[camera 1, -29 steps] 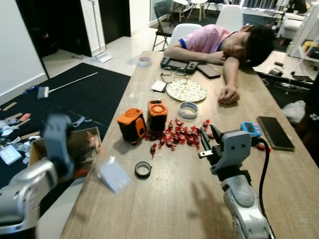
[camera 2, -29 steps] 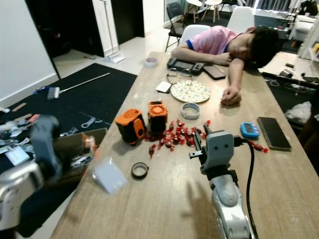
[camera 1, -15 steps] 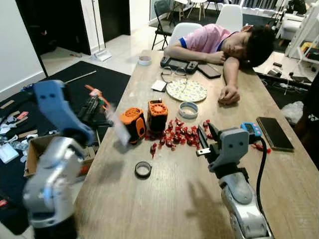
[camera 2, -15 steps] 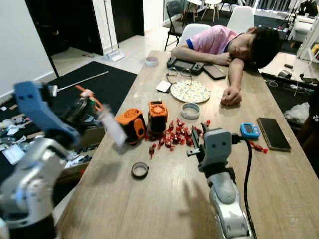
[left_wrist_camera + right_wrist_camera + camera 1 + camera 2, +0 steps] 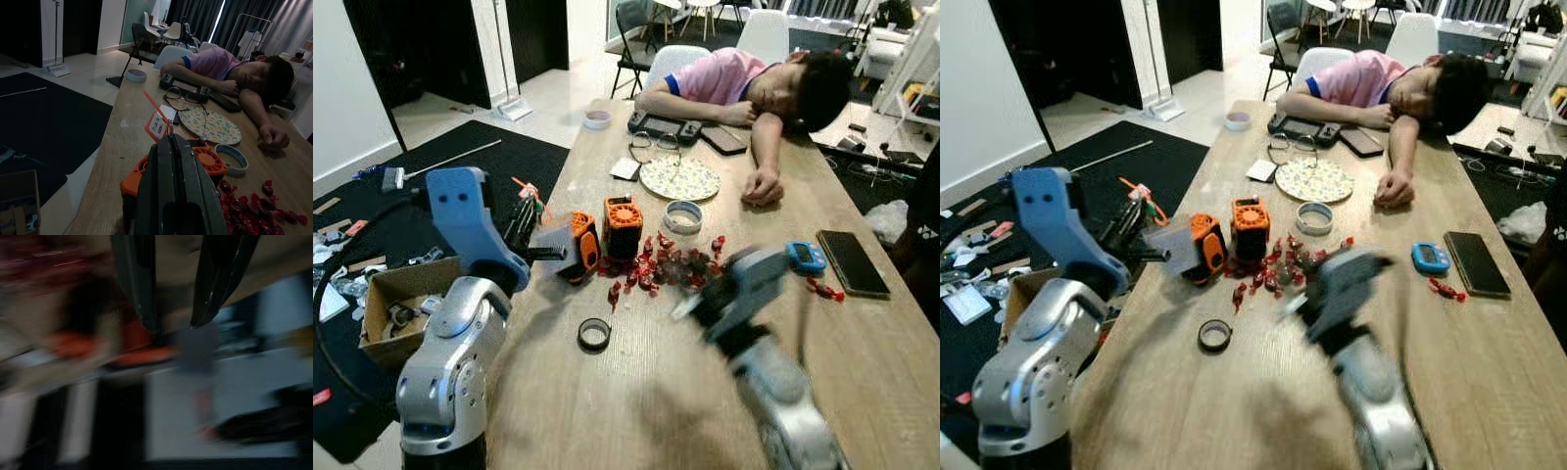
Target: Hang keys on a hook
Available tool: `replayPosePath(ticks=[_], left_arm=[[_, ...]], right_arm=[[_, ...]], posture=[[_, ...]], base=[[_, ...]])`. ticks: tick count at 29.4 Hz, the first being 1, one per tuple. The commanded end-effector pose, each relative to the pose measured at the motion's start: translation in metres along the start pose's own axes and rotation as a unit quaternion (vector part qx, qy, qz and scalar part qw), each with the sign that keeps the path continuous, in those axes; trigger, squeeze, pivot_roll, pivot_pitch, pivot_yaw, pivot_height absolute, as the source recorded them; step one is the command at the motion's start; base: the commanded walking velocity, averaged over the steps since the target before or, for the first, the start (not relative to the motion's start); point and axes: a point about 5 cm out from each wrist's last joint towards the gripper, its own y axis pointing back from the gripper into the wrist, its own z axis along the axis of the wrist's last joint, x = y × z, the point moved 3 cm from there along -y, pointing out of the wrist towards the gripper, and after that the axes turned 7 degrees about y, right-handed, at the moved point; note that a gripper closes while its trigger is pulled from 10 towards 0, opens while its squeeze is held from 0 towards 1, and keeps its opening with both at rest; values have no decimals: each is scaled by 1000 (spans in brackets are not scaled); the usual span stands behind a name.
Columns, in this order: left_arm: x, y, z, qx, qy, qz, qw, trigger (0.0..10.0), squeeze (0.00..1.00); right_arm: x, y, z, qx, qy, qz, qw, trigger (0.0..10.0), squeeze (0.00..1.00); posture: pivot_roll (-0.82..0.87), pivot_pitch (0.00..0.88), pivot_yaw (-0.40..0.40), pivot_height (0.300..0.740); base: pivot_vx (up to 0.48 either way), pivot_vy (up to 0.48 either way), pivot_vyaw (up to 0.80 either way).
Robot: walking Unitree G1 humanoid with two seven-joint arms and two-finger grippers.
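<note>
My left gripper is raised over the table's left edge, beside the orange and black boxes. Its fingers are shut on a bunch of keys. An orange-edged white key tag and an orange strap stick out at the tips, and a grey card hangs with them. My right gripper is a blur above the middle of the wooden table, near the red sweets. In the right wrist view its two fingers stand apart with nothing between them.
Two orange and black boxes, scattered red sweets and a tape ring lie mid-table. A person sleeps at the far end, near a plate. A phone lies right. A cardboard box sits on the floor left.
My left arm has risen, carrying the keys and tag up beside the orange boxes. My right arm, still before, is now moving and blurred.
</note>
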Motion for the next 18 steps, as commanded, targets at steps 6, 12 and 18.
replayPosePath(ticks=[6, 12, 18], left_arm=[[-5, 5, -4, 3, -8, -10, 1000, 10000, 0], [-6, 6, -9, 9, -11, -13, 1000, 10000, 0], [-5, 9, -15, 14, -26, -13, 999, 10000, 0]], right_arm=[[11, 5, 3, 6, -19, 47, 999, 10000, 0], [6, 9, 2, 22, -8, 49, 999, 10000, 0], [2, 10, 3, 24, -6, 40, 999, 10000, 0]], posture=[[98, 127, -19, 740], [96, 118, -18, 740], [90, 111, -20, 740]], base=[[0, 0, 0], [0, 0, 0], [0, 0, 0]])
